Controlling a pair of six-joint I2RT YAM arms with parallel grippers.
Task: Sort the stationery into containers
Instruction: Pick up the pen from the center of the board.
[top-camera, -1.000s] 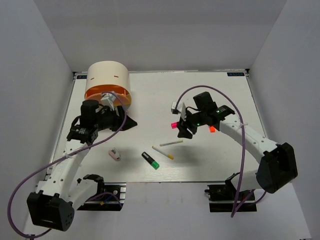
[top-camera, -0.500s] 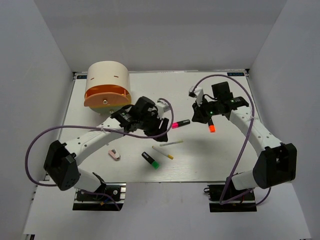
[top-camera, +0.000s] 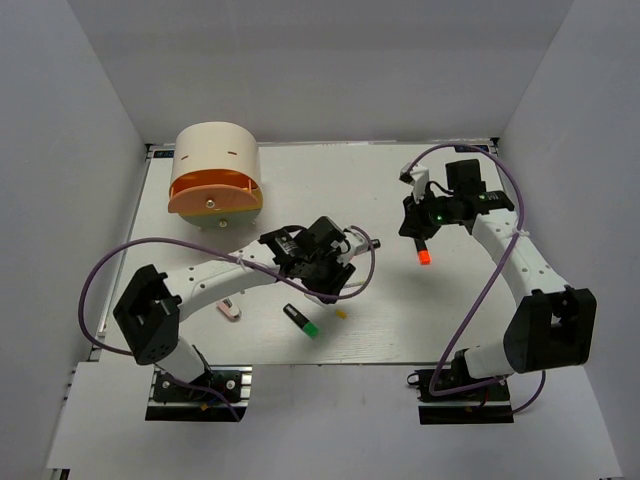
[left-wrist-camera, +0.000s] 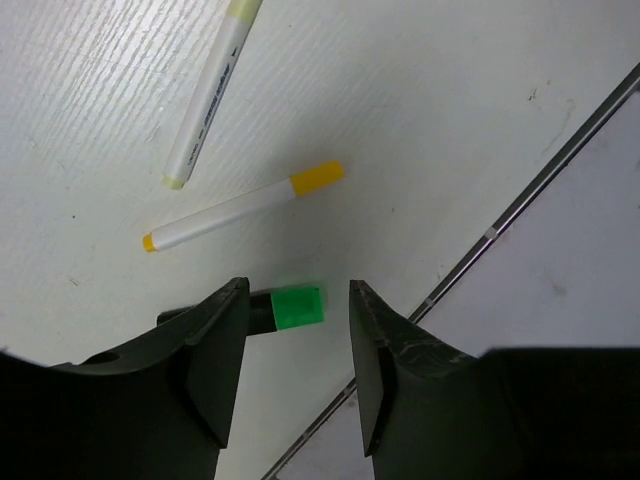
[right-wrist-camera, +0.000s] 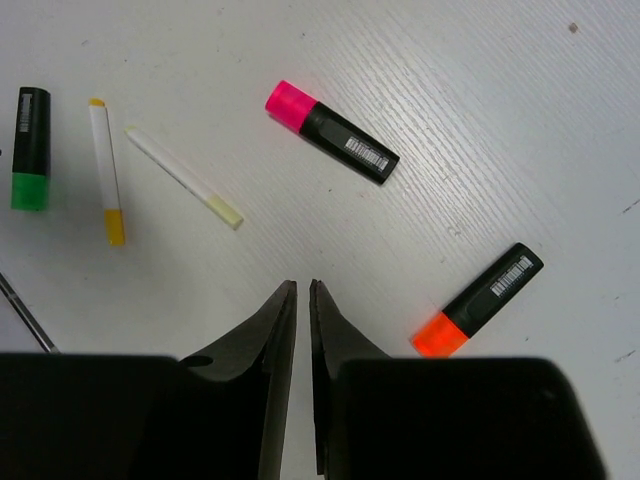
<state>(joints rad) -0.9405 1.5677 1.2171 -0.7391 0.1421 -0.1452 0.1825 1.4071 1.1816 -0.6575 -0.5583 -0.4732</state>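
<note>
Left gripper (left-wrist-camera: 297, 290) hangs over the white markers beside the green highlighter (top-camera: 301, 321), jaws open for pickup (organizer (top-camera: 215, 150) well apart from it). Right gripper (right-wrist-camera: 303, 290), narrow and empty, stands clear of it.

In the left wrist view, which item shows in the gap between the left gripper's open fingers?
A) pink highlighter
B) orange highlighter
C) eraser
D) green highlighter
D: the green highlighter lies on the table with its cap framed between the open fingers of the left gripper.

Left gripper (left-wrist-camera: 297, 292) spread, right gripper (right-wrist-camera: 302, 292) closed
</note>
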